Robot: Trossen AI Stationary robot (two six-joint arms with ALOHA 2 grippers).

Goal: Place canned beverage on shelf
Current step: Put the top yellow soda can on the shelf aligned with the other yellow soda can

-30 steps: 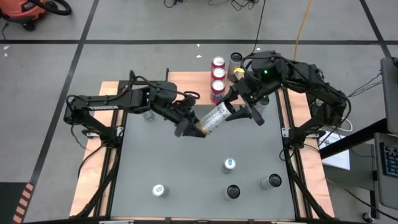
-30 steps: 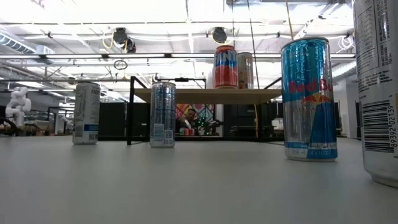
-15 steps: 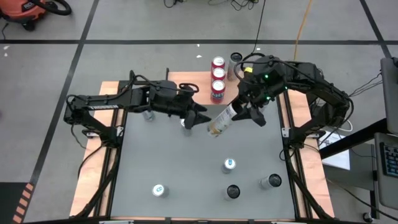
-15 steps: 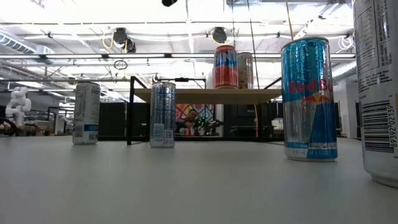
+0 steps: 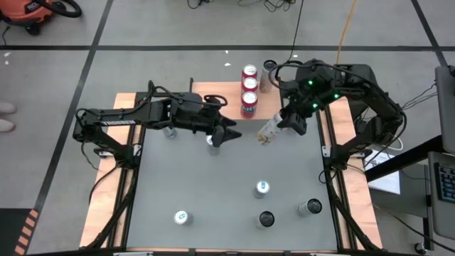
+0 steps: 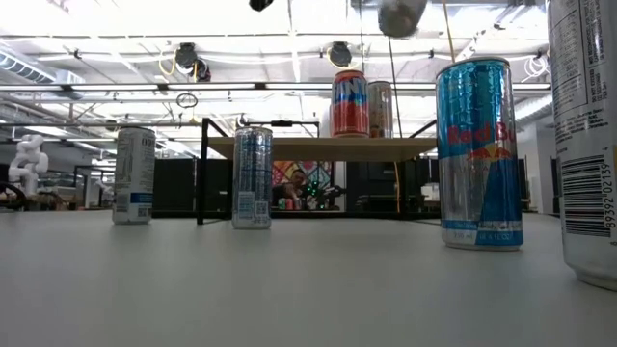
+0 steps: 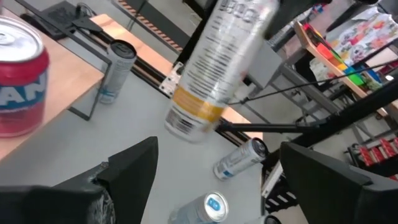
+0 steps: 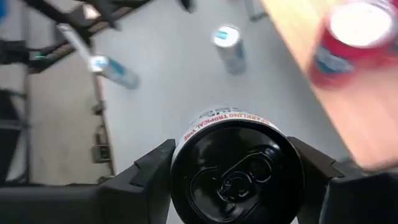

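Note:
A silver canned beverage [image 5: 268,132] with a gold band near its bottom [image 7: 194,104] hangs tilted above the table, my right gripper [image 5: 284,124] shut on its top end. The shelf [image 5: 226,94], a light wooden top on black legs [image 6: 318,146], stands at the table's far edge and carries three red cans [image 5: 249,85] in a row. My left gripper [image 5: 225,134] is open and holds nothing, left of the can; in its wrist view its fingers [image 7: 134,168] frame the can from a distance. My right gripper pinches the can's side wall just below the black lid [image 8: 184,144] between its two fingers [image 8: 149,171], one on each side. The fingers slant down from the far right. The can is lifted clear and tilted, its bottom end [image 5: 262,138] toward the near left.
Several slim cans stand on the grey table: near the front [image 5: 261,188], [image 5: 183,217], [image 5: 266,220], [image 5: 309,208], and one [image 5: 213,141] under my left gripper. Another can [image 5: 269,67] stands at the shelf's right end. Wooden side boards with black rails [image 5: 328,149] edge the table.
My left gripper has turned away from the can's bottom end, which it met a second ago. My right gripper has carried the can toward the table's far right and the shelf, rolling and tipping so that the can stands steeper than before.

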